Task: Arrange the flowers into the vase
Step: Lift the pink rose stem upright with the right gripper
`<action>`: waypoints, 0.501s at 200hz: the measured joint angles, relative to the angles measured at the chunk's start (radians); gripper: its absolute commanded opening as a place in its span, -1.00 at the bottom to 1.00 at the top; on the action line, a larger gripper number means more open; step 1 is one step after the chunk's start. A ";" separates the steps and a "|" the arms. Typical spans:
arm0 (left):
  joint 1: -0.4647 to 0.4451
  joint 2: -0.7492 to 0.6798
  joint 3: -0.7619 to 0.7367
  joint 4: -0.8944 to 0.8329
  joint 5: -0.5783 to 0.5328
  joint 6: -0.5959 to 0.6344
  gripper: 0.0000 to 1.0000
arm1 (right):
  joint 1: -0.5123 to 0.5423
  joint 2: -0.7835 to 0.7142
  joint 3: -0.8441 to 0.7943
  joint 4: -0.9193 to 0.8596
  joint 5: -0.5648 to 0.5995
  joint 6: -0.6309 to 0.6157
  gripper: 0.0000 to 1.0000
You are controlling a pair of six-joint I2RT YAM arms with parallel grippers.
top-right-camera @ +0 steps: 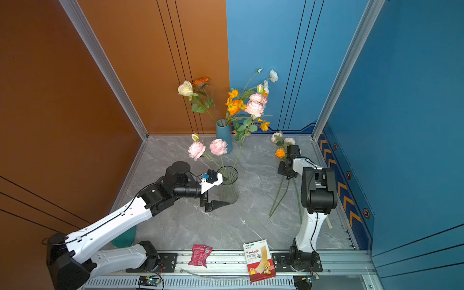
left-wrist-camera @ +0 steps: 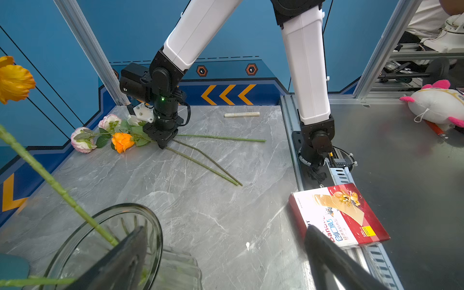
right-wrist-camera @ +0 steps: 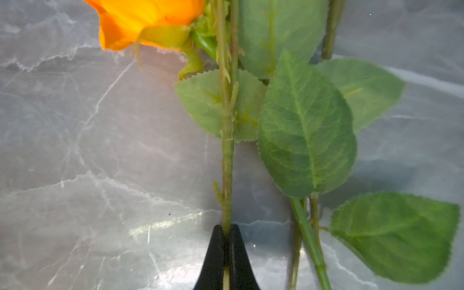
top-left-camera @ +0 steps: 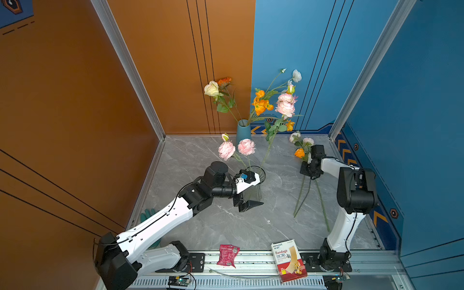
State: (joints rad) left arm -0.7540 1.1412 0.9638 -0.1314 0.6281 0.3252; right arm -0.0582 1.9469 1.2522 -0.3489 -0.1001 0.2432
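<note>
Right pincer [right-wrist-camera: 227, 241] clamps flower stem [right-wrist-camera: 227, 163]; left pincer [left-wrist-camera: 226, 229] gapes beside vase [left-wrist-camera: 120, 206]

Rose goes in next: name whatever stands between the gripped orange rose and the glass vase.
Table between orange rose and glass vase is bare. At the mouth, a finger of the open left gripper and stems already inside crowd the opening.

table [top-left-camera: 213, 226]: grey marble | holds: glass vase [top-left-camera: 262, 176], blue vase [top-left-camera: 243, 134], loose flowers [top-left-camera: 299, 152]
</note>
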 measured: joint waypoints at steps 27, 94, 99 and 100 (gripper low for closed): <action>0.000 0.000 0.000 0.000 0.000 0.000 0.96 | 0.000 -0.063 -0.042 0.020 -0.094 0.016 -1.00; -0.001 0.000 0.000 -0.005 0.000 0.000 0.96 | -0.070 -0.120 -0.157 0.341 -0.553 0.308 -1.00; -0.002 0.000 0.000 -0.008 0.000 0.000 0.96 | -0.078 -0.120 -0.172 0.378 -0.578 0.338 -1.00; -0.002 0.000 0.000 -0.008 0.000 0.000 0.96 | -0.080 -0.120 -0.177 0.391 -0.587 0.352 -1.00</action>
State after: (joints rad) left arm -0.7559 1.1408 0.9638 -0.1398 0.6281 0.3256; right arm -0.1383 1.8267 1.0752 0.0418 -0.6872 0.5949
